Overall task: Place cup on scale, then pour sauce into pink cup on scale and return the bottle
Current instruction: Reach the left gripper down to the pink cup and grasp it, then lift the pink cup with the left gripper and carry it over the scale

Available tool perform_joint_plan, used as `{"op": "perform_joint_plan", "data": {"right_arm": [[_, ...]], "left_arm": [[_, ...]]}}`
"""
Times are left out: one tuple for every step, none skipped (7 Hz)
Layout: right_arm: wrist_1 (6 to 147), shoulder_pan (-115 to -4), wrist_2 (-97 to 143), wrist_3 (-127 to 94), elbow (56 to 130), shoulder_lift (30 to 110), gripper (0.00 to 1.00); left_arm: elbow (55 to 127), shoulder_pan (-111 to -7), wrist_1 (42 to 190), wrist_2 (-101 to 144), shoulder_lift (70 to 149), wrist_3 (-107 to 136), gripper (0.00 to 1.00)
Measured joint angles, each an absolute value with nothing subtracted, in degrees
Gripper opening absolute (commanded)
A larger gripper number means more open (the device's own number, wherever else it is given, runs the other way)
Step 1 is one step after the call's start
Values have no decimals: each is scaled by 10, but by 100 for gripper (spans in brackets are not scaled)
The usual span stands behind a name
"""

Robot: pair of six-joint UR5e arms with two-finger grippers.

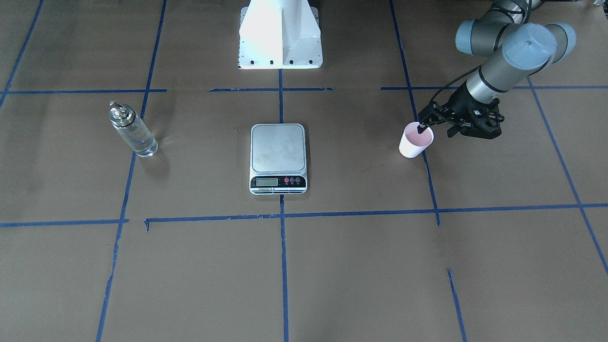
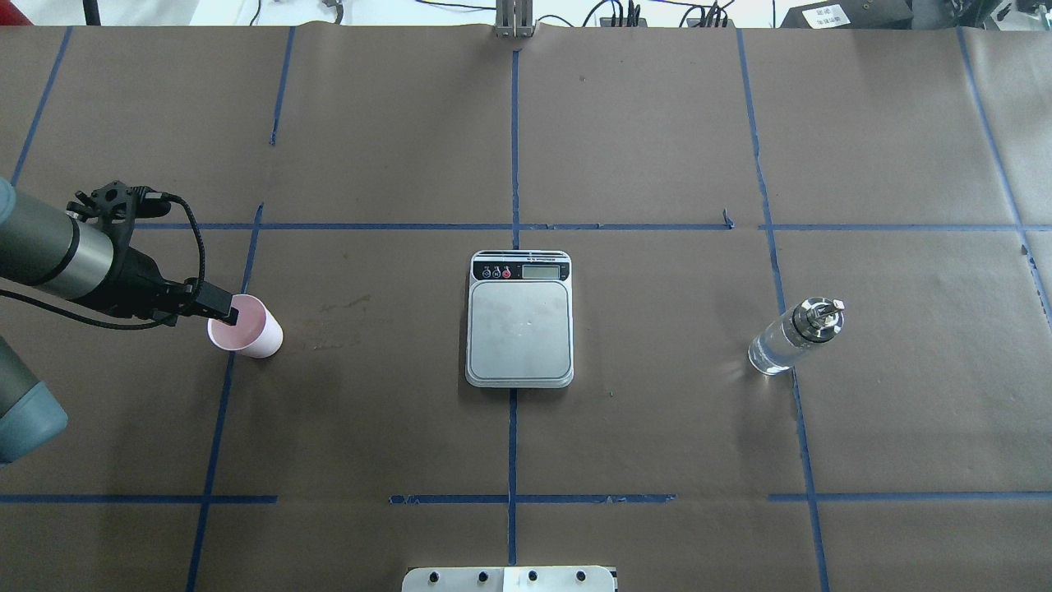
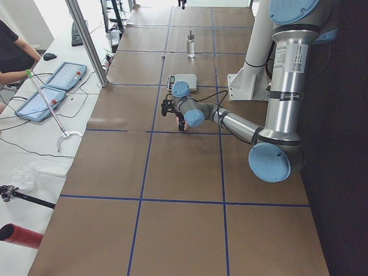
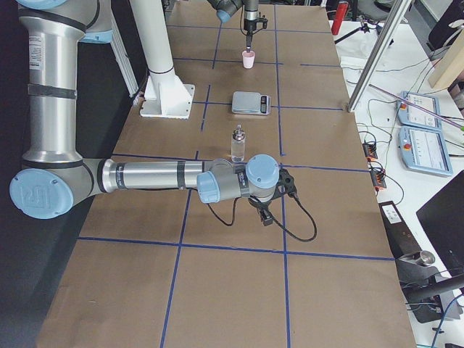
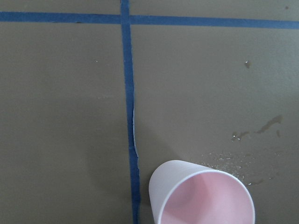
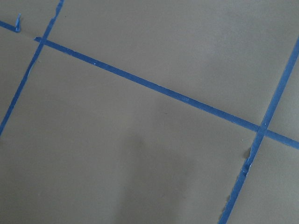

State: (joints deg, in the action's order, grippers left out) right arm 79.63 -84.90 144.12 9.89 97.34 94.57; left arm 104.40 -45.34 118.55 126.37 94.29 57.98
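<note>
The cup [image 2: 251,329], white outside and pink inside, stands upright on the table at my left; it also shows in the front view [image 1: 414,142] and the left wrist view [image 5: 203,198]. My left gripper [image 2: 228,312] reaches it from above, with one dark fingertip [image 1: 421,128] inside the rim, and is still wide open. The scale [image 2: 519,325] lies at the table's centre with its steel plate bare. The glass bottle [image 2: 791,337] with its silver cap stands at my right. My right gripper [image 4: 265,214] hovers over bare table near the bottle; it is open.
Brown paper with blue tape lines [image 2: 513,148] covers the table. The white robot base [image 1: 280,35] stands behind the scale. Operator tablets [image 4: 419,110] lie on a side bench off the table.
</note>
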Motion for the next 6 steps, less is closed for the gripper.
{"op": "perform_joint_plan", "data": {"right_arm": [[796,-849,1441,99,973,946,99],[796,-849,1441,100,973,946,98],[796,-849,1441,100,974,947,97],[796,-849,1441,100,975,947,98],[796,-849,1442,100,975,947,99],[790,-849,1441,99,975,946,99]], "left_arm": [[1039,-444,1186,1263,946,580,15],[1036,-433,1185,1259,949,580,0],[1036,-425,1185,1248,951,580,0],[1037,-420,1182,1237,952,581,0],[1043,-421,1174,1232,953,582,0],[1062,-425,1133,1232,968,583,0]]}}
